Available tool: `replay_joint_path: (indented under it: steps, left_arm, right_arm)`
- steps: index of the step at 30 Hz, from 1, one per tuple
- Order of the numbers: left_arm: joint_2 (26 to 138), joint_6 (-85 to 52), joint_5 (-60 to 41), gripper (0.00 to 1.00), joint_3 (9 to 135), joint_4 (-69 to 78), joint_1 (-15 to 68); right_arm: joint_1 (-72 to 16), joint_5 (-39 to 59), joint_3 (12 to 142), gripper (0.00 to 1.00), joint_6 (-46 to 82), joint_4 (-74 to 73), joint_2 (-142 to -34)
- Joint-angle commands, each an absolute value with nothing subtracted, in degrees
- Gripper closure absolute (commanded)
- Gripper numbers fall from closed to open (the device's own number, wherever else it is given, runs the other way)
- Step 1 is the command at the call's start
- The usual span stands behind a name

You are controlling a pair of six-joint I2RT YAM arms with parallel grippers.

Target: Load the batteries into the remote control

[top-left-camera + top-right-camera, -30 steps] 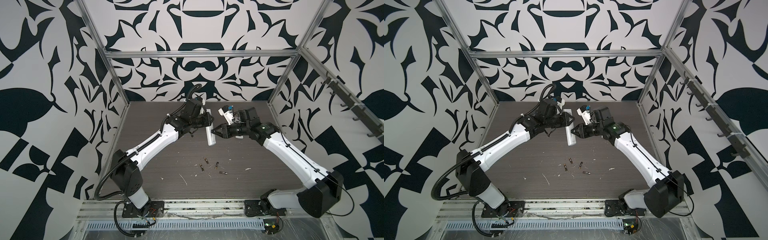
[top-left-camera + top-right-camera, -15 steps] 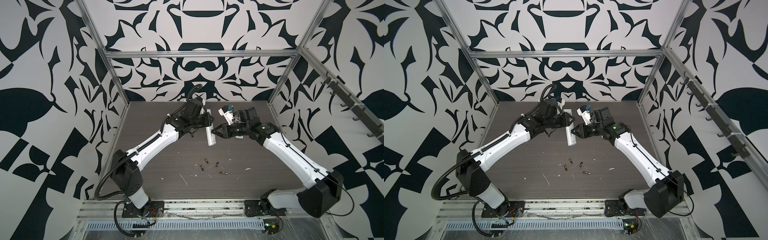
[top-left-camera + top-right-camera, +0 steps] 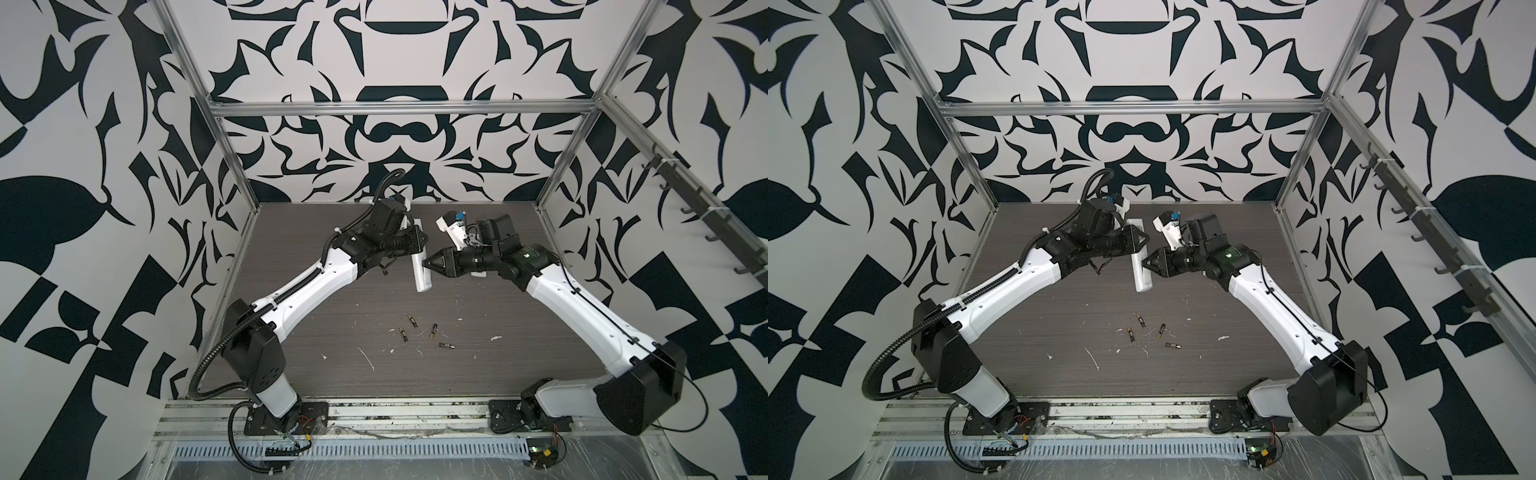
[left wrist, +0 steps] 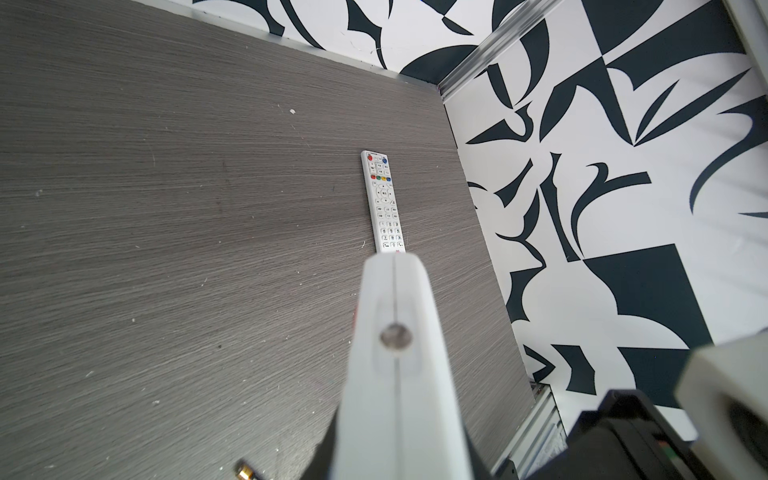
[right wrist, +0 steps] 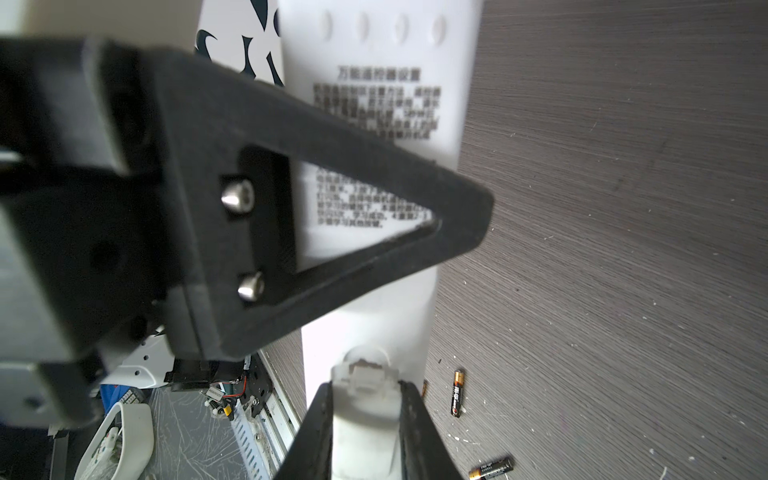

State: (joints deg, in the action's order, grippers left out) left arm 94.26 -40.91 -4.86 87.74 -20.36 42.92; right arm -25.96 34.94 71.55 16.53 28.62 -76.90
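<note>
So we've got the white remote control [image 3: 422,277] up off the table [image 3: 324,374], with its back, printed instructions and all, facing the right wrist camera. Our left gripper [image 3: 422,245] is clamped tight across its middle. Our right gripper [image 5: 365,392] has its jaws narrow, with a finger [image 5: 422,436] down each side of the battery cover [image 5: 365,374] right by the latch. That looks to us like a pinch on the cover. All four batteries [image 3: 433,330] lie loose on the table near the middle, well apart from both grippers, so nothing's loaded yet.

What worries us is that the pull comes at the low end while the only hold is mid-body. The remote could swivel in the left jaws or slip out. If the latch lets go suddenly, the cover could pop free and drop. The two grippers are also almost touching, so a small slip would knock them together. And the batteries are round, so anything landing there could send them rolling among the white scraps [image 3: 368,358].

Room-wise, the near half of the table between the arms is open apart from the batteries and scraps. A second remote [image 4: 384,203] lies flat, buttons up, on the far side under the right gripper. The back wall [image 3: 395,166] is close beyond it, so backing off that way is tight.
</note>
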Motion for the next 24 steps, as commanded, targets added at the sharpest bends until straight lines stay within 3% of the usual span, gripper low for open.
replay_joint_path:
  steps: [1,24]
  left_arm:
    - [93.9,-41.6,-3.8,1.00,88.6,-21.1,43.2]
    - [91.5,-45.5,-2.4,1.00,81.9,-18.8,41.0]
  right_arm:
    - [-25.9,34.5,73.6,0.83,15.3,28.0,-75.7]
    - [-27.5,32.0,74.6,0.84,14.2,26.6,-73.3]
